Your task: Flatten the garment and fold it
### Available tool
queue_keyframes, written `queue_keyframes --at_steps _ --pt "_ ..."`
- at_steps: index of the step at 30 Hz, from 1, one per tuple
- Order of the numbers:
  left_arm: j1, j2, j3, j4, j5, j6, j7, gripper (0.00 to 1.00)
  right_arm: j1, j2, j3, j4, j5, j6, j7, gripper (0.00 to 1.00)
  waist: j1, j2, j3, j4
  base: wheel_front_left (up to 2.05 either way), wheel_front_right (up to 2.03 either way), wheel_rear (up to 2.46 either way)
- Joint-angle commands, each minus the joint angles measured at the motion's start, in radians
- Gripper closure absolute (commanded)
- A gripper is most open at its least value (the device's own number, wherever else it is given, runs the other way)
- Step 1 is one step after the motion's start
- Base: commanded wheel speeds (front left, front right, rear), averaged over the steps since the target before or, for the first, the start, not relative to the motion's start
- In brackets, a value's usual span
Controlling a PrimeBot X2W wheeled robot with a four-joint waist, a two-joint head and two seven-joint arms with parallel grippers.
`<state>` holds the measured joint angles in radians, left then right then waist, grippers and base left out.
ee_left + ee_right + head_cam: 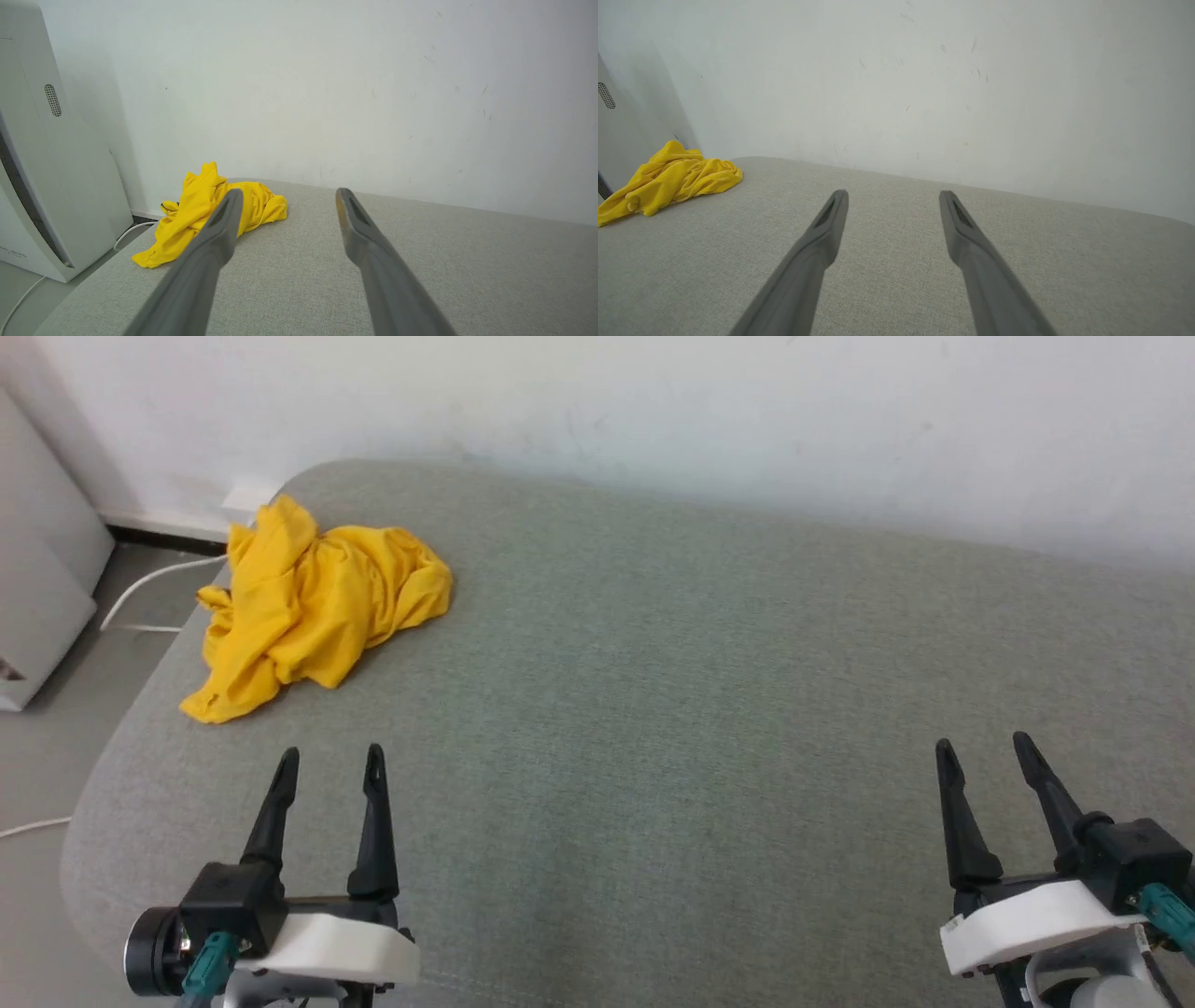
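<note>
I see the garment point(317, 607) crumpled at the bench's point(653, 728) far left corner; my left hand point(333, 749) and right hand point(981, 740) both released, empty

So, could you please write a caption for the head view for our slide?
Crumpled yellow garment at the far-left corner of the grey cushion; left gripper and right gripper open and empty.

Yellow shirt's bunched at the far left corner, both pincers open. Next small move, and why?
Probably reach the left pincer forward to the crumpled bright yellow thin-fabric garment: it lies heaped at the far left corner of the grey-green fabric cushion, just ahead of that open pincer; the open right pincer sits far off.
</note>
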<state>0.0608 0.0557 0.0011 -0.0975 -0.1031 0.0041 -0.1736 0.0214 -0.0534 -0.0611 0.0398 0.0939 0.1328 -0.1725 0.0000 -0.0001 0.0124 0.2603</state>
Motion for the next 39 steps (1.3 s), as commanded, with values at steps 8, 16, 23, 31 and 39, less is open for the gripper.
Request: queue_keyframes --at_steps 8,16,23,31,39 --pt "0.007 -0.004 -0.012 -0.013 -0.018 0.015 -0.024 0.0 0.002 0.002 -0.005 0.01 0.001 -0.002 -0.025 0.0 0.0 0.0001 0.015 0.079 0.0 0.0 0.0" --pt "0.005 -0.004 -0.013 -0.015 -0.033 0.011 -0.04 0.0 -0.004 0.003 -0.015 0.016 0.007 -0.002 -0.042 0.0 0.0 0.0001 0.03 0.136 0.0 0.0 0.0" --pt "-0.008 -0.005 -0.01 -0.029 -0.078 0.027 -0.055 0.0 -0.011 0.003 -0.02 0.021 0.008 -0.002 -0.056 0.0 0.0 0.0001 0.048 0.162 0.0 0.0 0.0" --pt "-0.104 0.003 -0.008 -0.003 -0.148 -0.007 -0.071 0.0 -0.005 0.003 -0.047 0.025 0.008 -0.002 -0.073 0.0 0.0 0.0001 0.067 0.182 0.0 0.0 0.0" --pt "-0.398 0.086 0.035 0.007 -0.24 -0.034 0.104 0.0 -0.01 0.003 -0.069 0.024 0.012 -0.002 -0.089 0.0 0.0 0.0001 0.109 0.187 0.0 0.0 0.0"
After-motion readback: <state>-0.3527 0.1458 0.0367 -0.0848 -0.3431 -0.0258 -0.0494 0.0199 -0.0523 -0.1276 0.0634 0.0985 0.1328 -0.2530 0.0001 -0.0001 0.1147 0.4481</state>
